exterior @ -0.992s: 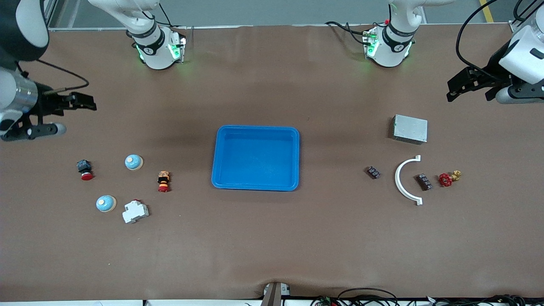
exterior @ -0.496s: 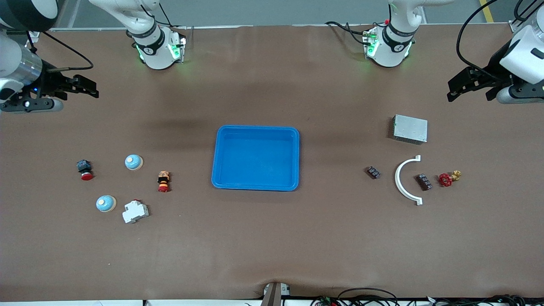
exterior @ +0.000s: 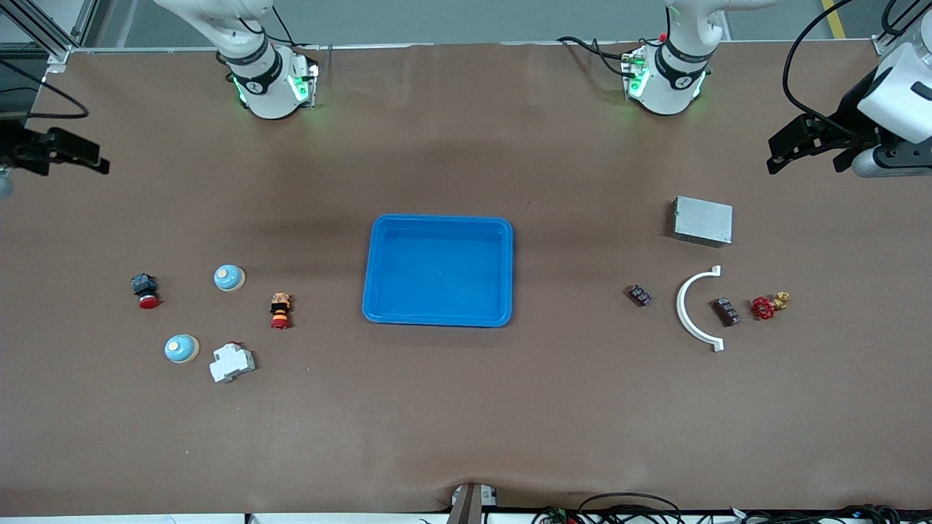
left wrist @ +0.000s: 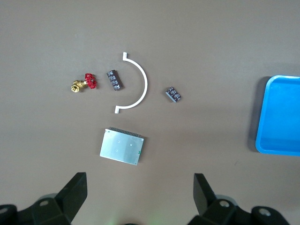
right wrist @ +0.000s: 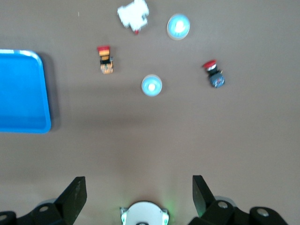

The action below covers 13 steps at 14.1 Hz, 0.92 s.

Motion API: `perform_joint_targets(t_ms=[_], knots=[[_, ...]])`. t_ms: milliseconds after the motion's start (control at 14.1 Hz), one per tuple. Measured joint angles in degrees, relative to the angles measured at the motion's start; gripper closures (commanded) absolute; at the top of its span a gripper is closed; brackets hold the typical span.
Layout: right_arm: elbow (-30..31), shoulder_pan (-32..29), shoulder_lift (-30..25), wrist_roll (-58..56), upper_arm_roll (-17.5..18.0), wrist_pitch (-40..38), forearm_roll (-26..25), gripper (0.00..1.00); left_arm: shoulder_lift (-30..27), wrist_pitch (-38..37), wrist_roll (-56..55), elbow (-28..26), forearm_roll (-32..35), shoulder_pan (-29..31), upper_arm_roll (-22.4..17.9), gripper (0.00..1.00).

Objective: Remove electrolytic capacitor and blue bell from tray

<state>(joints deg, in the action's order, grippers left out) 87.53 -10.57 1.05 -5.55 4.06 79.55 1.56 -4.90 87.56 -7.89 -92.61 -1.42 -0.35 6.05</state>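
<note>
Two light-blue dome bells lie toward the right arm's end of the table, one farther from the front camera than the other. They also show in the right wrist view. Two small dark capacitors lie toward the left arm's end and show in the left wrist view. The blue tray sits mid-table, with nothing in it. My right gripper is open and empty, high at its table end. My left gripper is open and empty, high at its own end.
Near the bells lie a red push button, an orange-and-red switch and a white breaker. Near the capacitors lie a white arc, a red-handled brass valve and a silver box.
My right gripper has risen and drawn back toward the table's edge at its own end, mostly leaving the front view. My left gripper has barely moved. Nothing on the table has shifted.
</note>
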Motion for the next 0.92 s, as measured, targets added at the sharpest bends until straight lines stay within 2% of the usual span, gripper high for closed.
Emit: perform_joint_targets(t_ms=[142,283,496,921], knots=[[-4.2,-0.6,3.3,0.0,0.0,-0.2,0.0,0.0,0.0,0.0,0.0,0.0,0.0,0.0,0.0,0.0],[-5.8,-1.0,5.2,0.0,0.0,0.4,0.0,0.0,0.0,0.0,0.0,0.0,0.0,0.0,0.0,0.0],[-6.1,-2.1,6.1,0.0,-0.1,3.6,0.0,0.0,0.0,0.0,0.0,0.0,0.0,0.0,0.0,0.0],[-6.2,-2.5,7.6,0.0,-0.9,4.1,0.0,0.0,0.0,0.0,0.0,0.0,0.0,0.0,0.0,0.0]])
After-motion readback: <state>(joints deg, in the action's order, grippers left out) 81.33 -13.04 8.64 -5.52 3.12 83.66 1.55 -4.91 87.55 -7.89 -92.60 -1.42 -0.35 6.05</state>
